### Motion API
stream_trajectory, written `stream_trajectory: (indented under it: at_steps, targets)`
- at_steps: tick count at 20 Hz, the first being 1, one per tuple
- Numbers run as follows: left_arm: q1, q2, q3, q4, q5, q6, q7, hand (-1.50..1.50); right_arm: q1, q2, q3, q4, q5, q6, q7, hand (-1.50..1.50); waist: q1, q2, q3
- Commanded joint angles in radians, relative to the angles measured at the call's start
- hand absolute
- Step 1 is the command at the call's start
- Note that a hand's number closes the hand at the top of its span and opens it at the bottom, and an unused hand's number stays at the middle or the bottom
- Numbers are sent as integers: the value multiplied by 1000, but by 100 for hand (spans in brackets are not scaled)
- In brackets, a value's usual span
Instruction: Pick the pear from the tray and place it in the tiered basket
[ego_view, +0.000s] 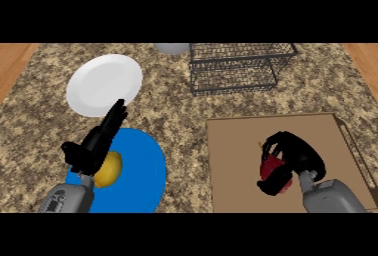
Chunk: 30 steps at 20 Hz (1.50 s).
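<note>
The red pear (272, 171) is enclosed by the curled fingers of the right hand (297, 156) over the tray (236, 145), well apart from the basket (235, 70). The left hand (92, 147), fingers straight and holding nothing, is held above 1 blue plate (144, 172).

the right hand (303, 152) curls round and mostly hides a red object (271, 169).

red pear (272, 169); black basket (235, 78); blue plate (144, 172); speckled counter (177, 115)
</note>
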<state>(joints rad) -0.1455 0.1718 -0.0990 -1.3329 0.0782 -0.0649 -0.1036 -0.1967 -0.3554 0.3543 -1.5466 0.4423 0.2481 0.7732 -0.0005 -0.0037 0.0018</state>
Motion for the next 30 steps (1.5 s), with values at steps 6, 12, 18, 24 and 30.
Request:
stream_trajectory:
  at_steps: [6,12,18,24,30]
  targets:
    - [11,-19,-6,-11,-4,-9,0,0,-117,-382,-194,231,76,38,-503,150,29,21,3]
    - [-16,-16,-14,-13,-11,-24,-3,0,-228,-472,-379,458,-19,-51,-854,150,36,22,4]
    - [22,-24,-24,-47,-16,-12,30,0,-353,-419,-498,603,-172,-10,-1057,150,42,13,1]
    - [-47,-14,18,56,-11,-36,0,0,-622,-504,-513,737,-181,159,-1070,150,26,12,-2]
    - [-3,-24,3,-21,-27,-24,25,0,-849,-382,-484,809,-144,122,-903,150,33,10,-2]
